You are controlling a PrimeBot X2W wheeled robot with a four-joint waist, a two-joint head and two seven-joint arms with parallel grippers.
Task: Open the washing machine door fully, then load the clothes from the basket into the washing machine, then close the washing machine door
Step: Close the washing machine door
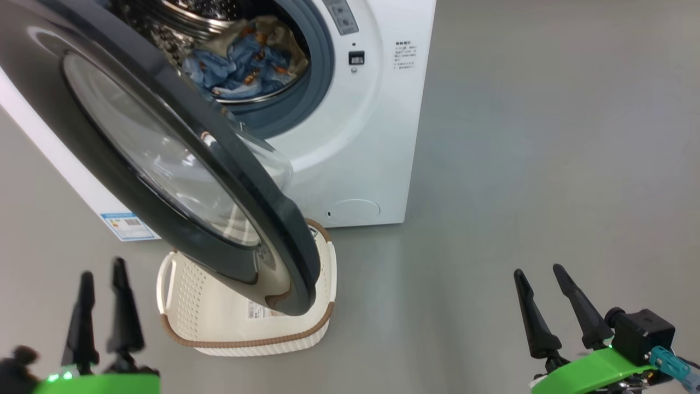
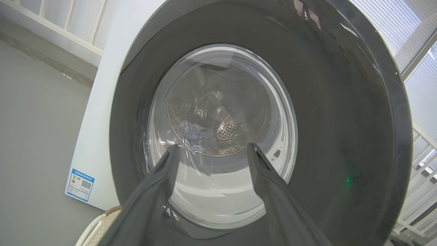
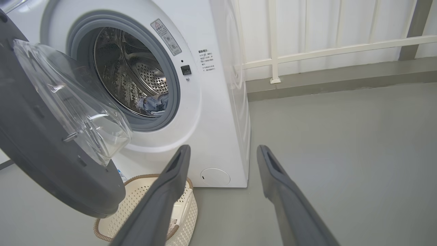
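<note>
Clothes [image 1: 246, 60] are in, folks: a crumpled blue heap with orange-brown print lies low in the steel drum [image 3: 136, 75], far ahead of both tools and behind the blue-grey door seal [image 1: 317, 71]. The basket [image 1: 191, 306] stands on the floor [image 1: 519, 164] just ahead and to the right of the left tool [image 1: 102, 268]. Its label [image 1: 257, 311] is bare inside and no fabric shows in the part on view, so loading looks done and I'd call this the door-closing step. The washing machine door [image 1: 164, 158] hangs part-way round on its swing, neither flung wide nor latched, with its lower edge over the basket. The glossy black outer face is square on to the left tool, which points straight at the clear glass bowl [image 3: 78, 109]. That tool is spread wide with nothing between its fingers, and it is short of the door as far as I can tell. My read is that it sits there because the outer face is the side to push on, and wide fingers give a broader front to push with. The right tool [image 1: 538, 269] is also wide and empty, low over bare floor, with the white washing machine [image 1: 372, 137] ahead and off to its left. It is well clear of the door's sweep, and I reckon that is why it is parked there. The door stands apart from the seal, so the rest of the swing and the latch are yet to come. The basket under the door's edge is the thing to watch.
</note>
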